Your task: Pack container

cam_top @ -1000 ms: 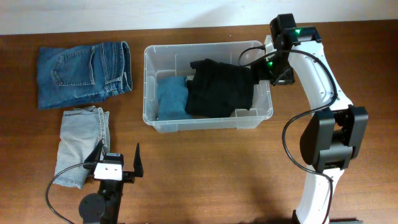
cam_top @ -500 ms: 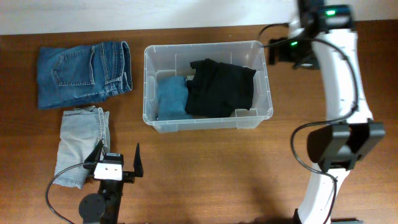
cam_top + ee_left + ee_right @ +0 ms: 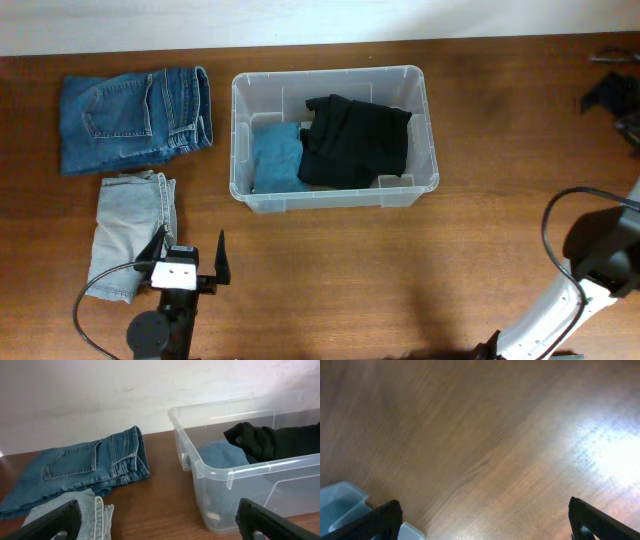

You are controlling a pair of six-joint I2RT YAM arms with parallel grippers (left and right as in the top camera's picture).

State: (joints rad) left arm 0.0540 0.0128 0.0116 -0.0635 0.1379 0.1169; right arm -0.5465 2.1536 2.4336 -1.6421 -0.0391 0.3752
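Picking up the next piece looks like the step in hand. The container (image 3: 334,197) sits mid-table with a black garment (image 3: 355,140) and a blue garment (image 3: 275,155) inside; two pairs of jeans lie outside, to its left. Both arms are empty: left gripper (image 3: 190,246) spread wide just beside the light jeans (image 3: 130,232), right gripper (image 3: 487,522) spread wide over bare table (image 3: 470,435), well off to the right. I'd use the left arm on the light jeans: bite the folded edge through all layers so it doesn't unroll, lift well above the container, drop on the blue side. Dark jeans (image 3: 135,120) after.
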